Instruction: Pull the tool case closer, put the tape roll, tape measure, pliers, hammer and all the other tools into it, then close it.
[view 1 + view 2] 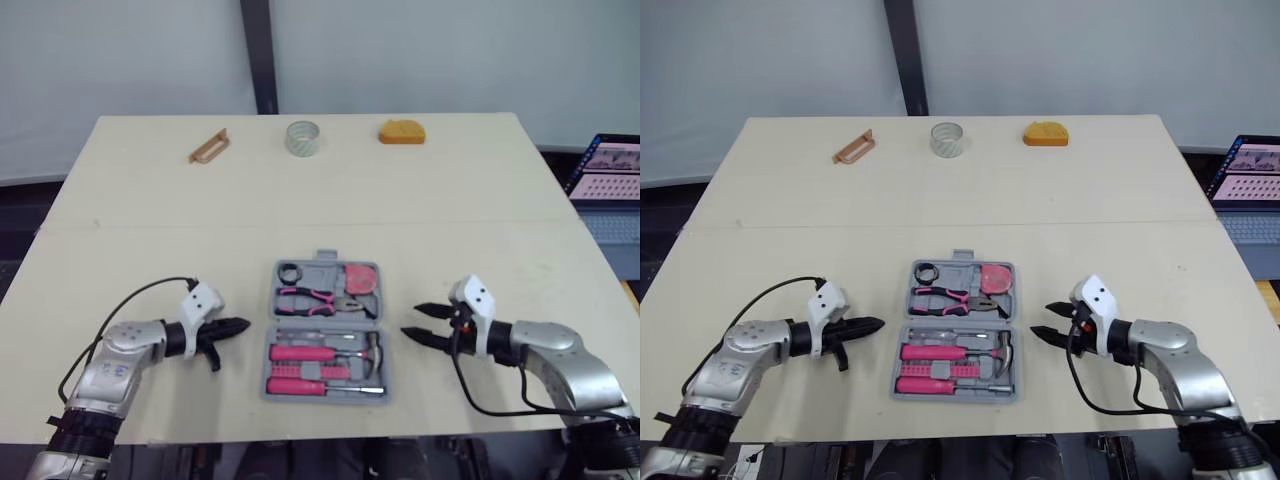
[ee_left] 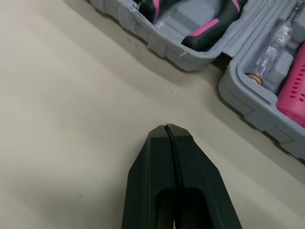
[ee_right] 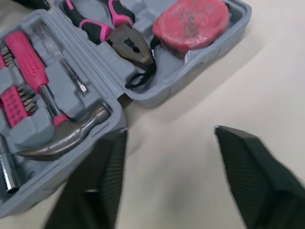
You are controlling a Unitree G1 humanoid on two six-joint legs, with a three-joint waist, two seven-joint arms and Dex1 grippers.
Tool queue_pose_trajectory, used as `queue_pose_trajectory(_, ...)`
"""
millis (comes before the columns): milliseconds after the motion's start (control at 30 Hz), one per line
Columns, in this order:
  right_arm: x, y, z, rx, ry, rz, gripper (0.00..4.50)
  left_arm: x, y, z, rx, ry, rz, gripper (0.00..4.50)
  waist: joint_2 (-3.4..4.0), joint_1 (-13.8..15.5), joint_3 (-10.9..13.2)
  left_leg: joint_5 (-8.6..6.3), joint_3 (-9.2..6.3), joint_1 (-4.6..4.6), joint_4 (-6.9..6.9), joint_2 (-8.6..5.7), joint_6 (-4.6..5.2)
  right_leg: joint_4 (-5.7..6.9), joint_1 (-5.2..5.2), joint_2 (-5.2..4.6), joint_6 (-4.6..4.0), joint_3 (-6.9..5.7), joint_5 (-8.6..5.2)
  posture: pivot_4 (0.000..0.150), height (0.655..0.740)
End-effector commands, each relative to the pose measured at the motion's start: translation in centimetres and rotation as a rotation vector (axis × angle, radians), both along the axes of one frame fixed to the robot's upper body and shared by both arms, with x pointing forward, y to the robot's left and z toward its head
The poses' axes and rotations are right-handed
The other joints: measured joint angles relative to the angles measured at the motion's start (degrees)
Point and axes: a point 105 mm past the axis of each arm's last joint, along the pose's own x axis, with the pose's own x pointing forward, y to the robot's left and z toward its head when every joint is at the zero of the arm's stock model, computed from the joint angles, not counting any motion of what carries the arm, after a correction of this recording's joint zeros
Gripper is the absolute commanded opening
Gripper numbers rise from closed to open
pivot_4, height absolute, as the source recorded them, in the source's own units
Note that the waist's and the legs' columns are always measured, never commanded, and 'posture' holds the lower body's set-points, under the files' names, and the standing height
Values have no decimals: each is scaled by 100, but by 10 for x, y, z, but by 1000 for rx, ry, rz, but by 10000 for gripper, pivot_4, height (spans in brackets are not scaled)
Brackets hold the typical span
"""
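The grey tool case (image 1: 325, 331) lies open at the table's near middle. In its far half sit a black tape roll (image 1: 289, 272), pink-handled pliers (image 1: 308, 297) and a red tape measure (image 1: 361, 278). The near half holds a pink-handled hammer (image 1: 320, 353) and a pink screwdriver (image 1: 318, 386). My left gripper (image 1: 238, 326) is shut and empty, just left of the case. My right gripper (image 1: 421, 325) is open and empty, just right of the case, fingers pointing at it.
At the far edge lie a brown clip-like piece (image 1: 209, 146), a clear tape roll (image 1: 302, 138) and an orange block (image 1: 401, 131). A laptop (image 1: 607, 172) stands beyond the table's right edge. Cables trail from both wrists.
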Motion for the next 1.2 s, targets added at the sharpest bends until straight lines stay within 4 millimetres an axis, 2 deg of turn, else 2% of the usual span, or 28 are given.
queue_pose_trajectory(33,4,6,1,-11,-28,6,10114,2,-8,0,3,-12,-17,0,0,-7,0,0,0,0,0,0,0,0,0,0,0,0,0,1500,7400)
queue_pose_trajectory(100,4,10,-2,-12,-20,16,247,5,-14,2,-10,-20,-25,0,0,-3,0,0,0,0,0,0,0,0,0,0,0,0,0,1500,7400)
queue_pose_trajectory(467,9,26,-15,-25,-12,24,247,10,-39,2,-41,-15,-66,0,0,-7,0,0,0,0,0,0,0,0,0,0,0,0,0,1500,7400)
queue_pose_trajectory(800,10,36,-15,-5,-5,47,247,8,-47,0,-44,-6,-84,0,0,8,0,0,-1,-1,2,0,0,0,0,0,1,0,0,1500,7400)
queue_pose_trajectory(1200,3,47,-19,19,25,73,247,-10,-65,5,-80,27,-123,0,0,-2,0,0,-2,-1,1,0,0,-1,0,0,1,0,0,1500,7400)
